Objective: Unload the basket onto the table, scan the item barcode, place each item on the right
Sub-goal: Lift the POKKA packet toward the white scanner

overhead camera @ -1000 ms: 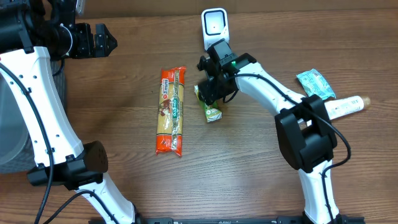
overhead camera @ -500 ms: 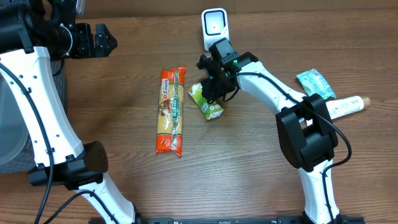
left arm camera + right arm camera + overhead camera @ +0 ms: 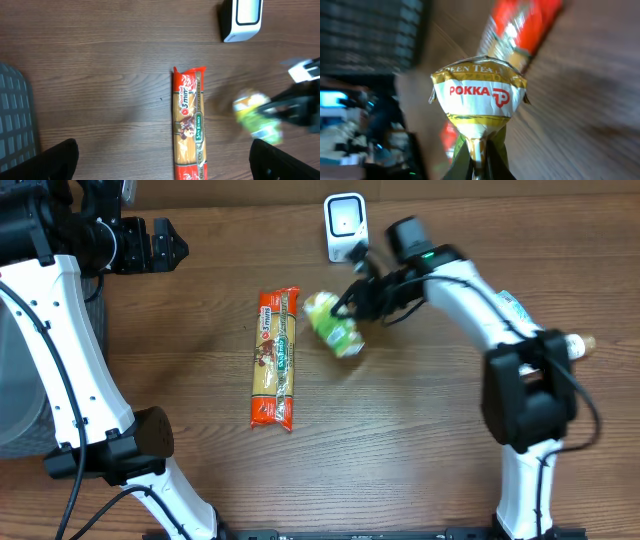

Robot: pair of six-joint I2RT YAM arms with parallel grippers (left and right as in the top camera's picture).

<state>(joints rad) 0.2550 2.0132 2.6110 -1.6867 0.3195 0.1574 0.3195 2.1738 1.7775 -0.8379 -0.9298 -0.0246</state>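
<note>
Right gripper (image 3: 362,302) is clamped tight on the green tea carton (image 3: 335,323), fingers (image 3: 470,161) pinching a folded seam at one end. From the right wrist camera the carton (image 3: 478,102) faces the lens end-on, gold-trimmed white panel with red "POKKA" lettering square to the camera, green body falling away behind it. From overhead it is motion-blurred. Its long axis looks diagonal, one end toward the far-left corner of the table (image 3: 400,450), the other toward the near-right. The gripper holds it from the far-right side.

The carton sits near the middle of the far edge and looks clear of the wood. Just beyond it, at the far edge, stands the white scanner (image 3: 345,222), upright with its pale, dark-rimmed window showing. Carton and scanner are near but not touching.

To the left of the carton lies the orange pasta pack (image 3: 275,358), flat, long axis running far edge to near edge, apart from the carton.

Over by the right edge, a teal packet (image 3: 512,302) and a pale bottle (image 3: 576,342) peek out from behind the right arm.

Left gripper (image 3: 172,246) hangs by the far-left corner, jaws spread wide, nothing between them. A grey basket (image 3: 15,120) shows at the left edge.
</note>
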